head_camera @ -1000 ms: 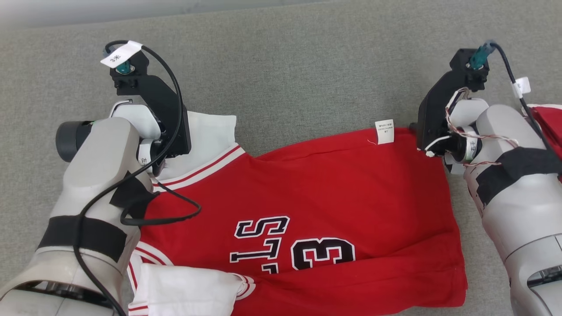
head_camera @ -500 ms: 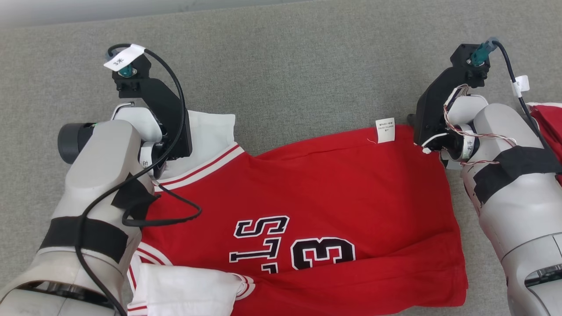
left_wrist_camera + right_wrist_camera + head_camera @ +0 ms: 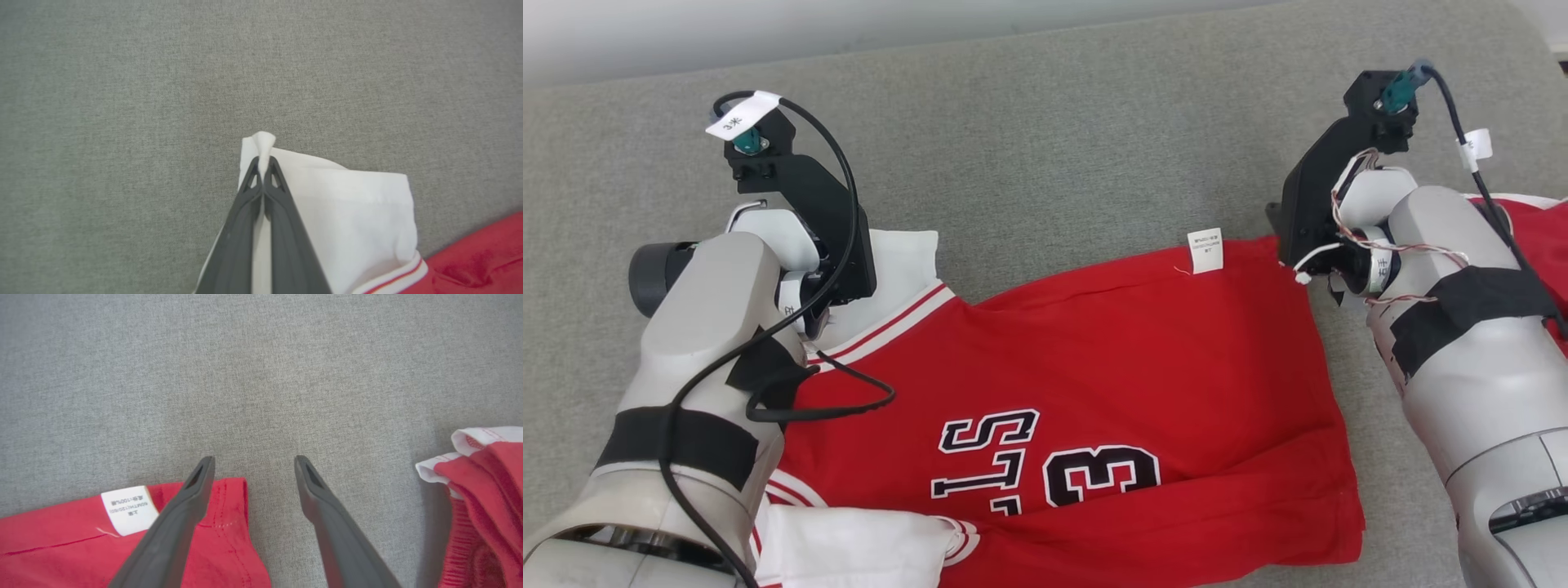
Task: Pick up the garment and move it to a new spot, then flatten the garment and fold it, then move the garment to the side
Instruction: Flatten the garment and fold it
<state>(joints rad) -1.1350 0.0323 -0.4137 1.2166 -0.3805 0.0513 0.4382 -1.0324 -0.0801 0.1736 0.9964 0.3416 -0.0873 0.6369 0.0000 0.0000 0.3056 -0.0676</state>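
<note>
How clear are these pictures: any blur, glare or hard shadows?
Head view: soft even light, washed-out band along the top edge. Left wrist view: crisp, no glare on the left gripper. Right wrist view: care label print partly readable, soft shadow beside the red cloth at right.

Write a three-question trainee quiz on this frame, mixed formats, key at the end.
1. True or false: the left tool is shut on the white sleeve.
2. The right tool is: A) open, B) shut on a hanger, C) shut on a towel.
3. Fill in: the care label sits at the edge of the ___ jersey.
Key: 1 true; 2 A; 3 red.
</note>
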